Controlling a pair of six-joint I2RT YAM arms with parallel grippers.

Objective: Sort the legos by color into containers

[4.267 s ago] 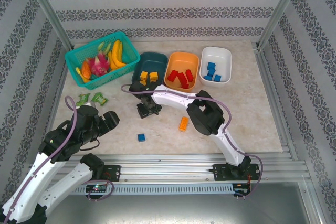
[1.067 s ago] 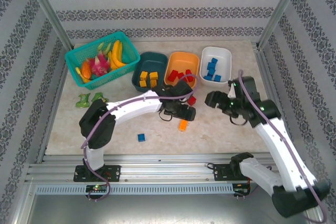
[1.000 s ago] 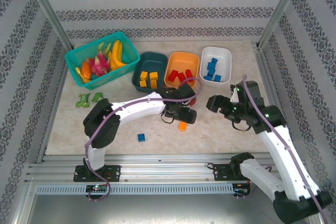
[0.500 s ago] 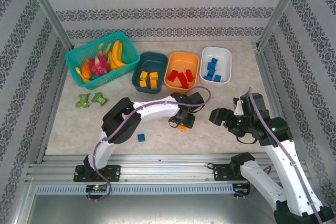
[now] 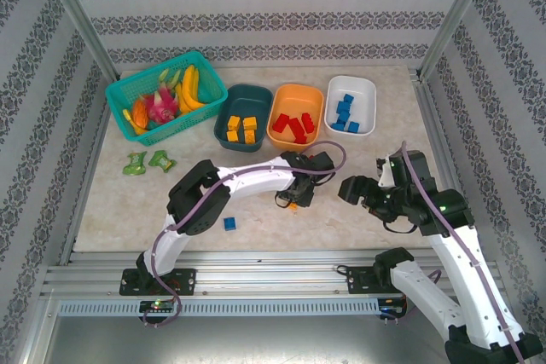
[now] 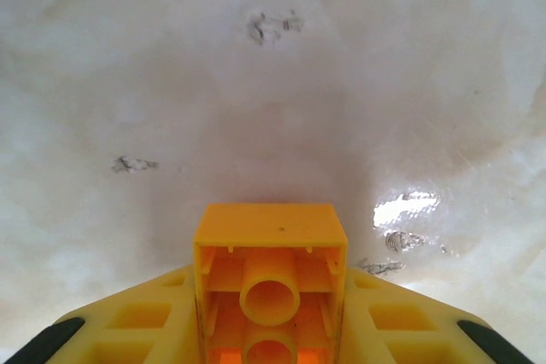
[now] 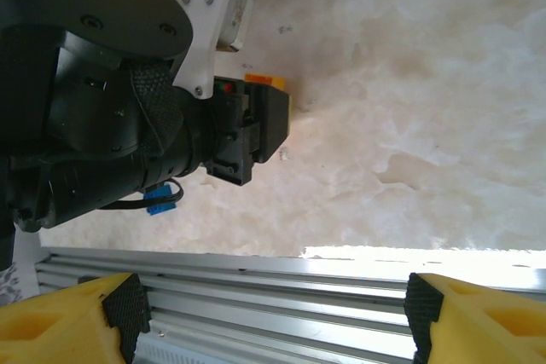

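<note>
Your left hand (image 5: 296, 196) is narrow, with its fingers (image 6: 128, 330) lying against both sides of the orange brick (image 6: 270, 236). That looks like a grip, though the brick seems to sit on the counter (image 5: 409, 125), near the middle and a little toward the near edge, well apart from the tubs along the far edge. From the left wrist you see the brick's hollow underside with its round tubes facing the camera. Expect this brick to be very light, hard and stiff, so it won't give under pressure. Its smooth plastic walls are probably slippery, and it could pivot or pop out if it is pinched at a corner. Hold it across two flat opposite walls, centred between the pads, not on the studs or an edge. Its colour matches the orange-yellow bricks in the teal tub (image 5: 243, 89), so that is likely where it goes. The orange tub (image 5: 299, 87) holds red bricks and the white tub (image 5: 351, 79) holds blue ones. A blue brick (image 5: 229, 223) lies loose closer to the near edge, left of the hand. Your right hand (image 5: 351, 188) hangs wide and holds nothing, above the counter to the right of the left hand.
</note>
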